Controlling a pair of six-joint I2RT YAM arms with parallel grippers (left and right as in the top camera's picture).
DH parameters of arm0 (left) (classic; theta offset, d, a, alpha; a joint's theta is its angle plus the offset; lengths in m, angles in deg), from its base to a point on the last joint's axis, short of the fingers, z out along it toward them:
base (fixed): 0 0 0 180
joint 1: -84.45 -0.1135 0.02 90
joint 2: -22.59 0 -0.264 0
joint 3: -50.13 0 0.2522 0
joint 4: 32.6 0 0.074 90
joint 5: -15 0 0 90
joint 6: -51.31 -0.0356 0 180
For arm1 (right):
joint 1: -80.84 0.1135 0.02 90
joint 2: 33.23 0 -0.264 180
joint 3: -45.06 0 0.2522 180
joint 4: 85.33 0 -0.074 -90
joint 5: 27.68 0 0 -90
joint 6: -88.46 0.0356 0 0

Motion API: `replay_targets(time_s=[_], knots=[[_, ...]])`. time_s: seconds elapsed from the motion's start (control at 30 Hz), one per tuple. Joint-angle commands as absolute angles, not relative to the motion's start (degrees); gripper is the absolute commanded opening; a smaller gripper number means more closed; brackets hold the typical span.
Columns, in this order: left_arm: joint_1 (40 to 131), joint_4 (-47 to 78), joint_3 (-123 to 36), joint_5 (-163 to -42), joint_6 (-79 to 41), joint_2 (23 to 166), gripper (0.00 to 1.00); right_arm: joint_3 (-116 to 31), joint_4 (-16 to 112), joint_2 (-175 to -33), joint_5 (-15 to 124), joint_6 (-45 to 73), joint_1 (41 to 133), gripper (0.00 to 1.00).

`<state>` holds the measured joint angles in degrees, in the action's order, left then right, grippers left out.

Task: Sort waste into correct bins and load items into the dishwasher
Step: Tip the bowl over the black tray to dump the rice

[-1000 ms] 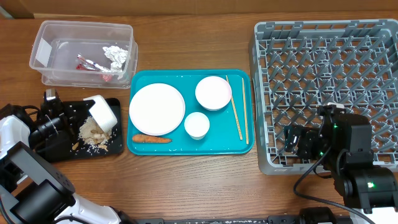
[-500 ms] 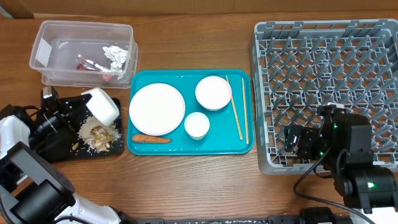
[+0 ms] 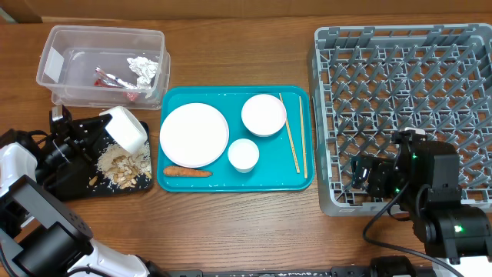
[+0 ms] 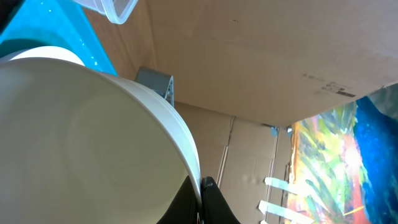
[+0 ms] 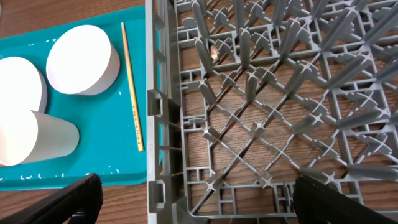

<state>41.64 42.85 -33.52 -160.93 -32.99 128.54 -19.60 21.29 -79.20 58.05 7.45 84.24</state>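
My left gripper (image 3: 102, 128) is shut on the rim of a white bowl (image 3: 127, 131), which it holds tipped over the black tray (image 3: 65, 185). Pale food scraps (image 3: 121, 165) lie on that tray below the bowl. In the left wrist view the bowl (image 4: 93, 137) fills the lower left of the frame, its rim pinched between my fingertips (image 4: 214, 202). The clear tub (image 3: 54, 40) holds the wrapper (image 3: 115, 81) and foil ball (image 3: 144, 69). On the teal tray (image 3: 231, 185) lie a plate (image 3: 194, 135), bowl (image 3: 264, 115), cup (image 3: 243, 155), carrot (image 3: 187, 172) and chopsticks (image 3: 292, 142). My right gripper (image 3: 365, 175) (image 5: 199, 199) is open over the dishwasher rack's (image 3: 400, 77) near left corner.
The rack (image 5: 267, 112) holds nothing but its upright pegs. Bare wooden table runs along the front edge and between the teal tray and the rack. The tub stands right behind the black tray.
The tipped bowl has shifted slightly up and back from the scrap pile, and the scraps have spread wider on the black tray. The right arm has stayed still.
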Motion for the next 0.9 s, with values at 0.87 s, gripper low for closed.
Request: replay_targets(time_s=[0.87], knots=[[40.2, 39.8, -33.2, -165.5, -38.3, 126.8, 0.04, -21.3, 21.5, -78.9, 57.8, 7.5, 84.1, 1.00]])
